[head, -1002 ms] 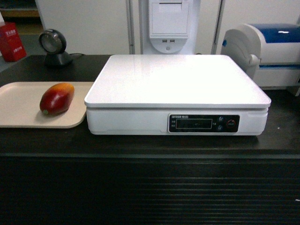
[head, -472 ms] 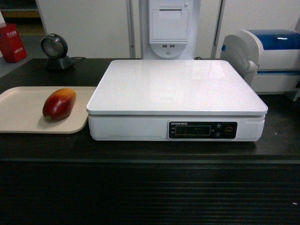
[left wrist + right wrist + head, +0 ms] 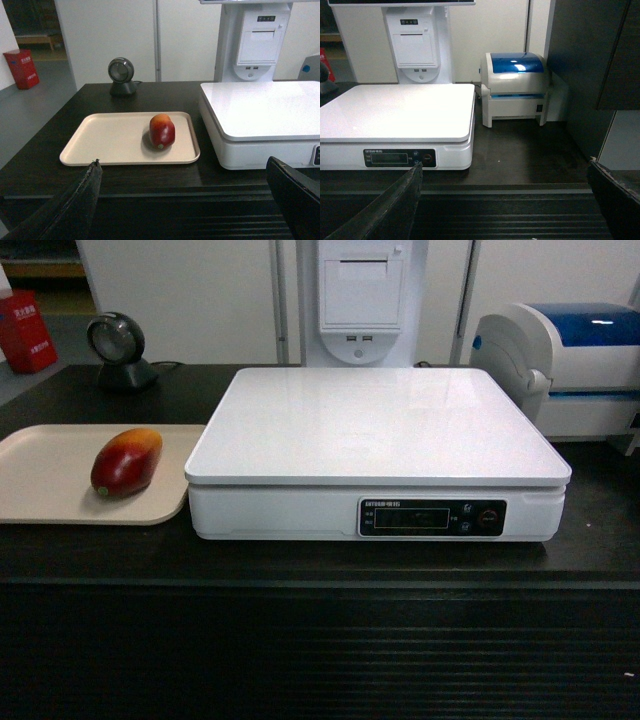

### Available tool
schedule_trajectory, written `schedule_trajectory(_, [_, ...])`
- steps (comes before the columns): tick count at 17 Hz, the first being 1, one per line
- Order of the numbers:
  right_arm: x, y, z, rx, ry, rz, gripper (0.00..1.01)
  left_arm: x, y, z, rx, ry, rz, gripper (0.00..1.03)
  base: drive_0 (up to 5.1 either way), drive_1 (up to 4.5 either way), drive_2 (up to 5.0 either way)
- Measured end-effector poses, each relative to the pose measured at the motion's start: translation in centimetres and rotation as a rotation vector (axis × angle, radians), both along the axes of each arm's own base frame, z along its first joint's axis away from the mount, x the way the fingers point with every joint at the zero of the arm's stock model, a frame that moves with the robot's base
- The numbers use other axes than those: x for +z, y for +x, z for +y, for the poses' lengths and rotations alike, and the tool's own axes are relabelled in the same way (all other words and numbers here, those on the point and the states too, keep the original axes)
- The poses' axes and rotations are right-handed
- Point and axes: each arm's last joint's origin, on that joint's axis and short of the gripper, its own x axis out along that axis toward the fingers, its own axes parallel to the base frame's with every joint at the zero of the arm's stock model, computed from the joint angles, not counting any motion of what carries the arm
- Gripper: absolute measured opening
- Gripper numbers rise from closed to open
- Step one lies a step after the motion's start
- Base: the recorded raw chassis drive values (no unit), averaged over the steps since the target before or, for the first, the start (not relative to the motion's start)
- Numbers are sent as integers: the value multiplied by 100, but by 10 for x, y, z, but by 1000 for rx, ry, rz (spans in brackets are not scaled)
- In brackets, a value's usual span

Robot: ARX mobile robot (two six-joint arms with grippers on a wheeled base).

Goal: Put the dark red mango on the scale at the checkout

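Nothing had shifted since half a second earlier; the view held steady.
Glossy oval dark red mango [image 3: 126, 462] lay on the matte beige tray [image 3: 40, 480] at nine o'clock from the smooth white scale [image 3: 378, 425] on the ribbed checkout [image 3: 320, 650]. Left gripper [image 3: 185, 200] and right gripper [image 3: 505, 200] fingers stood wide apart, bases cut off.

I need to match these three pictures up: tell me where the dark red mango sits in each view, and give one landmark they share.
Head: dark red mango at left, on the beige tray, beside the scale.
Left wrist: mango at centre, on the tray's right half.
Right wrist: not in view.
Shared landmark: the white scale, in all three views.
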Motion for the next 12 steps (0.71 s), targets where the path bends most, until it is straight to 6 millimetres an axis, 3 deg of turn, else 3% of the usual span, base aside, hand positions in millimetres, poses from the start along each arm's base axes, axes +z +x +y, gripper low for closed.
schedule_trajectory(2, [0, 0, 0, 0, 0, 0, 98, 0, 0, 0, 0, 0, 0, 98, 0, 0, 0])
schedule_trajectory(5, [0, 0, 0, 2, 0, 0, 98, 7, 7, -10, 195, 42, 256, 98, 0, 0, 0])
schedule_trajectory(7, [0, 0, 0, 0, 0, 1, 98, 17, 16, -11, 270, 41, 213, 98, 0, 0, 0])
schedule_trajectory(10, [0, 0, 0, 0, 0, 0, 98, 23, 49, -9, 209, 42, 195, 98, 0, 0, 0])
schedule_trajectory(12, [0, 0, 0, 0, 0, 0, 98, 36, 89, -5, 121, 15, 160, 98, 0, 0, 0])
